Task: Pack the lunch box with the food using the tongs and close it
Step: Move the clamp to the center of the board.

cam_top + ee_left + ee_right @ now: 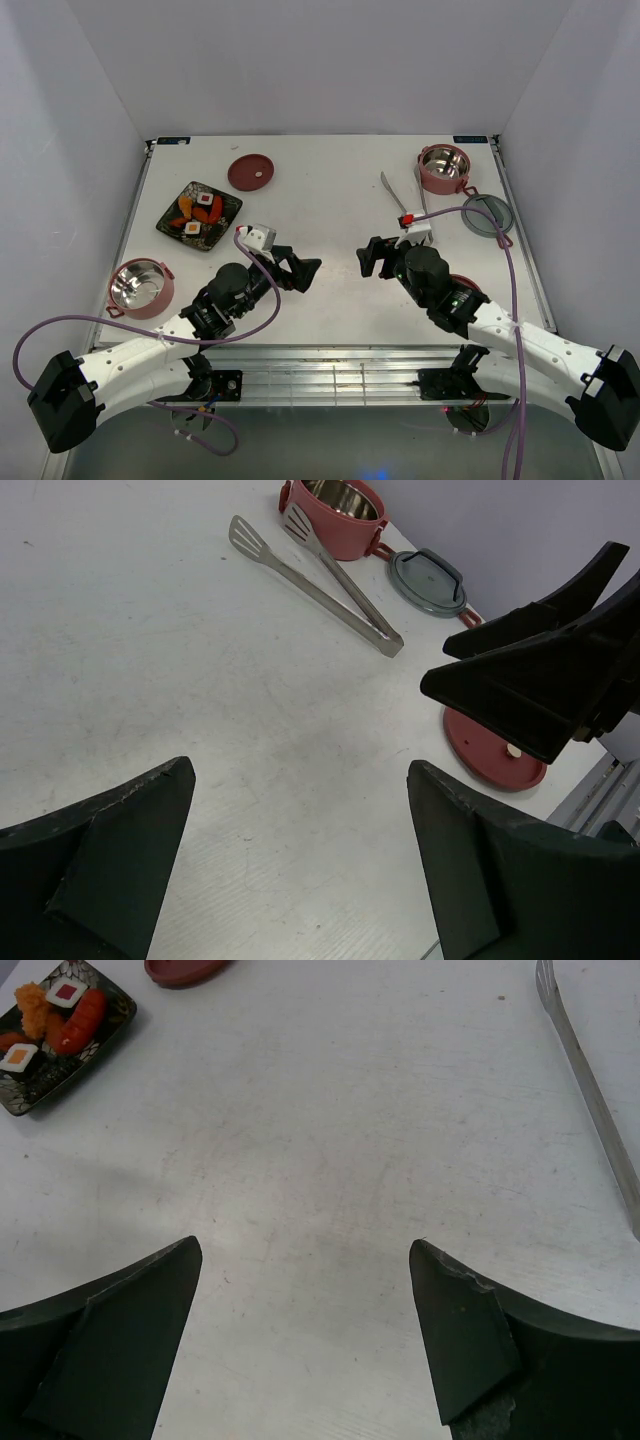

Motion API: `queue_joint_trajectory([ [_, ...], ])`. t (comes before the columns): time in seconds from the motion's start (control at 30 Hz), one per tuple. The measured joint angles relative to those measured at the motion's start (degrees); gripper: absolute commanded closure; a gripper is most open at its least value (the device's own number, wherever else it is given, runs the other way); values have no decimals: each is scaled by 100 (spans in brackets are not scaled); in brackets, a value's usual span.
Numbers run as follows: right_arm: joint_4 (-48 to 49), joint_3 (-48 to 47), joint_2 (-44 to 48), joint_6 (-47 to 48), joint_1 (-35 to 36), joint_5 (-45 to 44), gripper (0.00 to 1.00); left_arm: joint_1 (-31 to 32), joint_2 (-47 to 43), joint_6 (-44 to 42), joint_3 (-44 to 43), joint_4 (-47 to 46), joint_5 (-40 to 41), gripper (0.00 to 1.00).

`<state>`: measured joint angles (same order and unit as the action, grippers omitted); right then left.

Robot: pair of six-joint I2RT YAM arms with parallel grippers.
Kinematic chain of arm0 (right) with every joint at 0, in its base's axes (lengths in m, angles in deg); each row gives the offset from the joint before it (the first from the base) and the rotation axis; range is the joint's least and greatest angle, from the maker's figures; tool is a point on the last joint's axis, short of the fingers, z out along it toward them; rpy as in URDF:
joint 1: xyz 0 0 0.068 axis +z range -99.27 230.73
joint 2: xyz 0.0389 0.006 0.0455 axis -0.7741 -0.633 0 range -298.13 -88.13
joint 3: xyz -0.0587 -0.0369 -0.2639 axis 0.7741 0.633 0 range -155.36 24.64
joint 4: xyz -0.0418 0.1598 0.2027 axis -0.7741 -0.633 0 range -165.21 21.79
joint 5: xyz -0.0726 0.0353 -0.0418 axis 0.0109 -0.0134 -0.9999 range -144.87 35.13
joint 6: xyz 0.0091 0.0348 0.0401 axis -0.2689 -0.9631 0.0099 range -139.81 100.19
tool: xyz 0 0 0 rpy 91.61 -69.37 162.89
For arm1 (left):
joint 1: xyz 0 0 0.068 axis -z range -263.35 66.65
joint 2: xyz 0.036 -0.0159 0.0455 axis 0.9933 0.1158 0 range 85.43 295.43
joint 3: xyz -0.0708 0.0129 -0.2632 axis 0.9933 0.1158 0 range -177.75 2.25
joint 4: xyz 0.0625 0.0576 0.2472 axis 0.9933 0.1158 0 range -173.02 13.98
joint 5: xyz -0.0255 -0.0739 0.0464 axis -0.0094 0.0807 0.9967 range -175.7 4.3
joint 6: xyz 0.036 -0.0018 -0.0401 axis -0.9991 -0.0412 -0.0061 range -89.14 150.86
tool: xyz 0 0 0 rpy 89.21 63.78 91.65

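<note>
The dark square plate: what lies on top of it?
On the plate lie two white sushi rolls and several orange-red pieces. They cover much of its surface.

The white tabletop (330, 215) bears a dark square plate (232, 206) at far left and a dark-red lid (251, 172) beyond it. A red bowl tier (140, 287) sits near left. A second red tier (443, 168) stands far right, with silver tongs (395, 197) just beside it and a grey lid (487, 214) near.

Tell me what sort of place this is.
Probably a robotics lab test cell: a white table boxed in by plain walls, with the left arm and right arm mounted at its near edge.
</note>
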<state>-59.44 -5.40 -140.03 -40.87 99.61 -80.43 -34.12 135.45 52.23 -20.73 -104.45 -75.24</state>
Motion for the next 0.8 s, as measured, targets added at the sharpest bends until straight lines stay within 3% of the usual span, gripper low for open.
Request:
queue_joint_trajectory([
  [0.57,160,278,299,175,-2,-149,10,0,26,-39,24,-13,227,2],
  [0.8,15,190,101,201,0,-76,10,0,527,-31,-85,-13,409,2],
])
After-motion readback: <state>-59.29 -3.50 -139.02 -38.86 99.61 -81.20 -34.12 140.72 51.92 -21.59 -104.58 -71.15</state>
